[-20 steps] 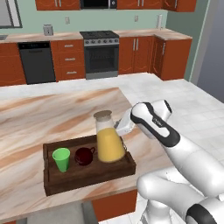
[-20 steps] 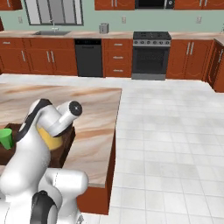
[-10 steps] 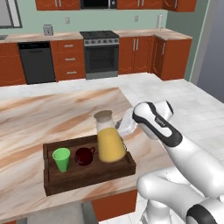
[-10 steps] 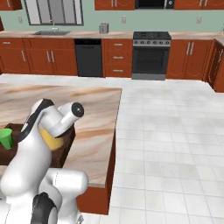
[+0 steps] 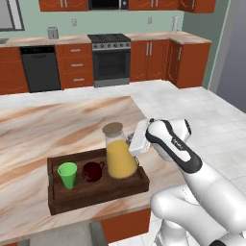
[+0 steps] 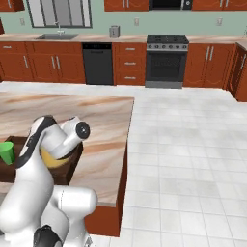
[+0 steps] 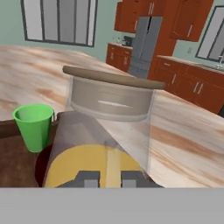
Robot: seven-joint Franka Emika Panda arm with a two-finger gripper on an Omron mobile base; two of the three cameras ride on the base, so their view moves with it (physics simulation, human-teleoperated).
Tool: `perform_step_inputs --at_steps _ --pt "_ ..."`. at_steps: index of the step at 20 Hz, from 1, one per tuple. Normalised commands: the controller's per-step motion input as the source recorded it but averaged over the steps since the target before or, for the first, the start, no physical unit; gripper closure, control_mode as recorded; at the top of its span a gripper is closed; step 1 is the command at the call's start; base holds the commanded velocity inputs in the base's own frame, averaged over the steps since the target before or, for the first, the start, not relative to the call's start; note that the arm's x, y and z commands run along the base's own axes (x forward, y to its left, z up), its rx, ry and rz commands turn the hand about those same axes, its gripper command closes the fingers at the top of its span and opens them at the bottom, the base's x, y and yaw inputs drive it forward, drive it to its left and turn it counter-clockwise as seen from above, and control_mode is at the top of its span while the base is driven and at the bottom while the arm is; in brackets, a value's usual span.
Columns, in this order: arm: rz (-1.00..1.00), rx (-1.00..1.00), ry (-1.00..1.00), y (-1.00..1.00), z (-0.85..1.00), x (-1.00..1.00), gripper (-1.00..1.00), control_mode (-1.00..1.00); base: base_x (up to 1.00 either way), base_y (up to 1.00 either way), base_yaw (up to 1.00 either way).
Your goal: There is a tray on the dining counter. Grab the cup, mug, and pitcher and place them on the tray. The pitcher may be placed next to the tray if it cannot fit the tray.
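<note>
Left base view: the upright pitcher (image 5: 118,153), set at the tray's (image 5: 96,194) right end, is gripped side-on by the gripper (image 5: 129,142).

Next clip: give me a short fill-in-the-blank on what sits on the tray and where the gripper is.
1. In the left base view, the vessel standing between the cup and the pitcher is the ____.
2. All three vessels stand inside the dark wooden ____.
3. The gripper is shut on the handle side of the ____.
4. The pitcher's liquid is coloured ____.

Missing words: mug; tray; pitcher; yellow
</note>
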Motion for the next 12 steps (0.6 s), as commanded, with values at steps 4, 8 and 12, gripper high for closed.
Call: perform_step_inputs --at_steps 4,8,12 --pt "0.00 0.00 0.00 0.04 0.00 0.00 1.00 -1.00 0.00 0.00 0.00" --pt "0.00 0.00 0.00 0.00 0.00 0.00 1.00 -1.00 0.00 0.00 0.00" --pt "0.00 0.00 0.00 0.00 0.00 0.00 1.00 -1.00 0.00 0.00 0.00"
